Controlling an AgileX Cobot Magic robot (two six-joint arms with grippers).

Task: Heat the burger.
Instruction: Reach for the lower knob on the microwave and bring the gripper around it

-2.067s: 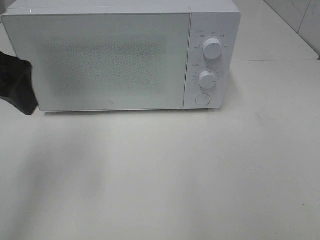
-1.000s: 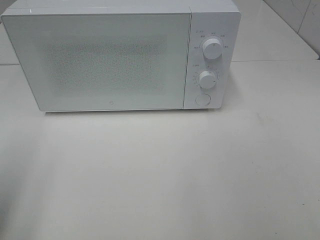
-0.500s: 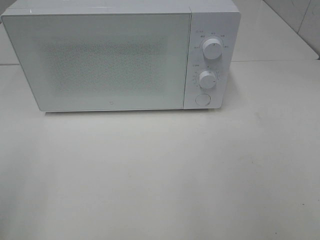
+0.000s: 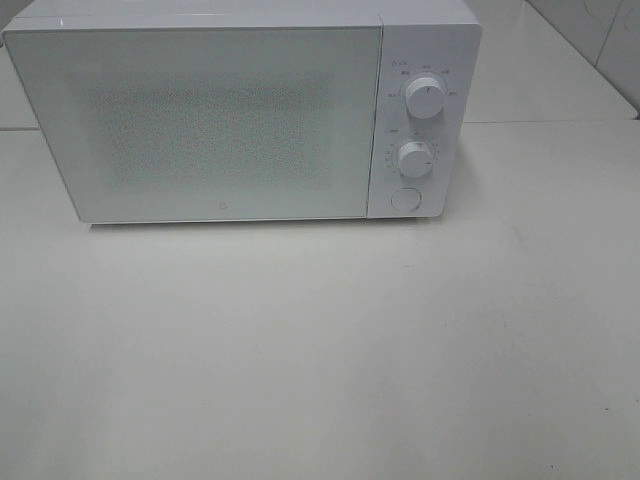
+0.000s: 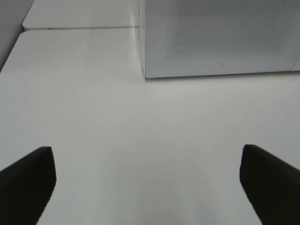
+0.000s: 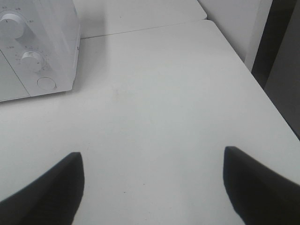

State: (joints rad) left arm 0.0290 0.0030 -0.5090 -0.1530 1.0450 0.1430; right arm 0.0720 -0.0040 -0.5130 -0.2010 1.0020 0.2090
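The white box-shaped microwave [image 4: 420, 40] has a pale grey-white door [image 4: 200, 120] speckled with fine dot mesh. At the door's 3 o'clock, two white round knobs [image 4: 425, 98] [image 4: 414, 158] sit among tiny grey markings. The smooth tabletop [image 4: 320, 350] is off-white. The left gripper [image 5: 145, 150] and right gripper [image 6: 152, 152] are black.

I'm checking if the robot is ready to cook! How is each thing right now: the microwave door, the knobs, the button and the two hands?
Microwave door: shut.
Upper knob: nothing touching it, setting too small to read.
Lower knob: nothing touching it, setting too small to read.
Round button: nothing pressing it.
Left hand: open, holding nothing.
Right hand: open, holding nothing.
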